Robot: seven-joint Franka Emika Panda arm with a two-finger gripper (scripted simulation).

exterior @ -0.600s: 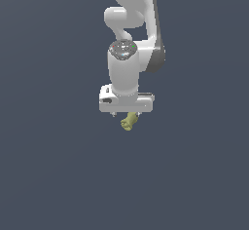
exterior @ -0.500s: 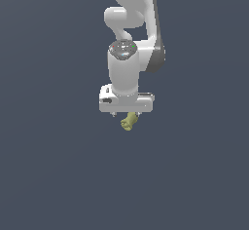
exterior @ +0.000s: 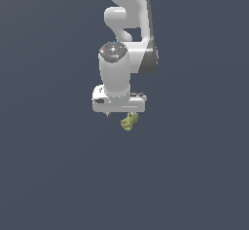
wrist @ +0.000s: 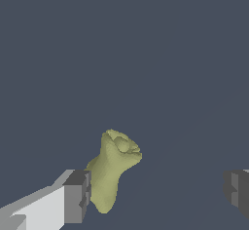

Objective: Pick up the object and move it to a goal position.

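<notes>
The object (wrist: 113, 173) is a small knobbly yellow-olive lump. In the wrist view it lies between my gripper's (wrist: 155, 195) fingers, close against one grey fingertip (wrist: 78, 197), with a wide gap to the other fingertip (wrist: 237, 192). The gripper is open and holds nothing. In the exterior view the object (exterior: 129, 122) shows just below the white hand of the gripper (exterior: 119, 114), toward the exterior view's right of its middle. The fingers are mostly hidden there behind the hand.
A plain dark grey-blue floor (exterior: 53, 175) fills both views. The white arm (exterior: 127, 24) rises above the hand in the exterior view.
The hand has shifted slightly toward the exterior view's left and a little lower. The object has stayed where it was.
</notes>
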